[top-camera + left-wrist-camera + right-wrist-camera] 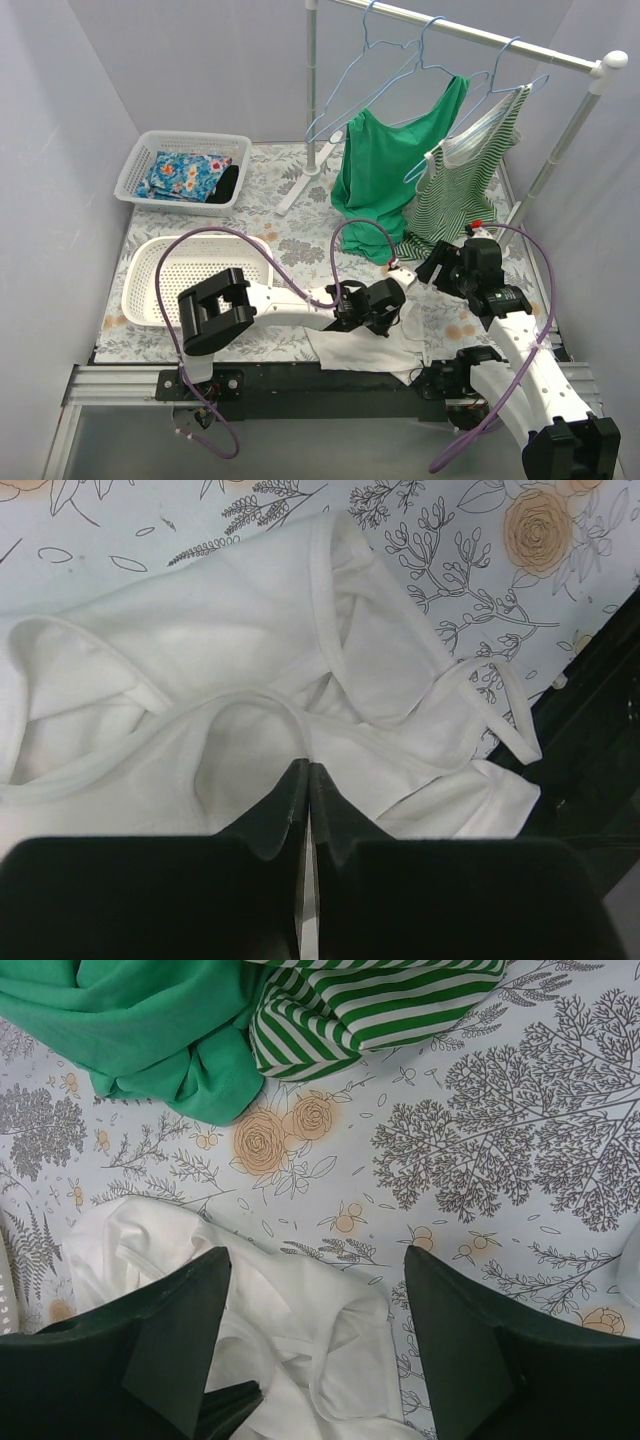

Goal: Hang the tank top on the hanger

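Observation:
The white tank top (362, 350) lies crumpled on the floral tablecloth at the near edge, between the two arms. In the left wrist view it (250, 630) spreads out in front of my left gripper (307, 766), whose jaws are closed together on a seam of the neckline. My left gripper (392, 308) sits low on the cloth. My right gripper (412, 270) is open and empty, hovering just above the tank top's far edge (300, 1330), fingers either side of a fold (315, 1255). An empty light-blue hanger (352, 82) hangs on the rail at the back.
A green top (385, 170) and a striped top (460, 190) hang on hangers from the rail (480, 35), their hems reaching the table (190, 1050). An empty white basket (190, 275) stands at left; another basket (180, 165) with patterned cloth is behind it.

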